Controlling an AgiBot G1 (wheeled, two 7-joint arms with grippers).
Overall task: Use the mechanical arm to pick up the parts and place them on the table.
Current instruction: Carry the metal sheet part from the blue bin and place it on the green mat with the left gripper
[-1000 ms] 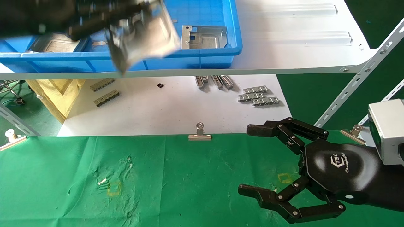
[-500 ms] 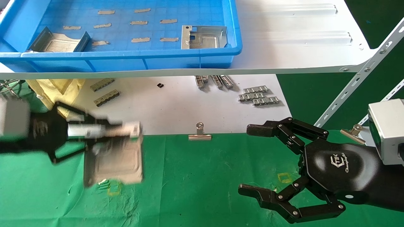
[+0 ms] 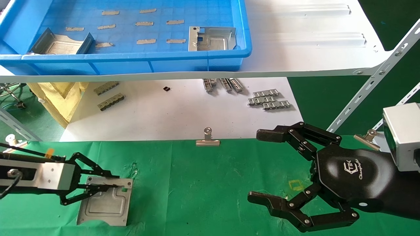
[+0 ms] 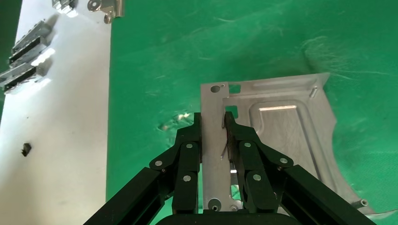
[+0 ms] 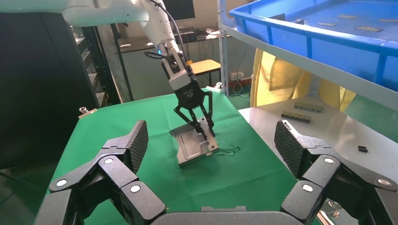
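Observation:
My left gripper (image 3: pixel 115 182) is shut on the raised side flange of a silvery stamped part (image 3: pixel 105 203), which is held just above the green table (image 3: pixel 203 190) at the front left. In the left wrist view the two black fingers (image 4: pixel 190 140) clamp the flange of the part (image 4: pixel 281 136). The right wrist view shows the part (image 5: pixel 190 147) tilted slightly above the cloth. Two more parts (image 3: pixel 211 38) (image 3: pixel 59 44) lie in the blue bin (image 3: pixel 131 57). My right gripper (image 3: pixel 257 165), the black multi-finger hand, is open and empty above the table's right side.
The blue bin sits on a white metal shelf (image 3: pixel 311 49) above and behind the table. A white sheet (image 3: pixel 180 114) holds grey ridged strips (image 3: pixel 269 100). A binder clip (image 3: pixel 207 139) pins the cloth's back edge. Yellow square marks (image 3: pixel 296 185) are on the cloth.
My left gripper has carried the part from above the blue bin down to just above the front left of the green table. The right arm has not moved.

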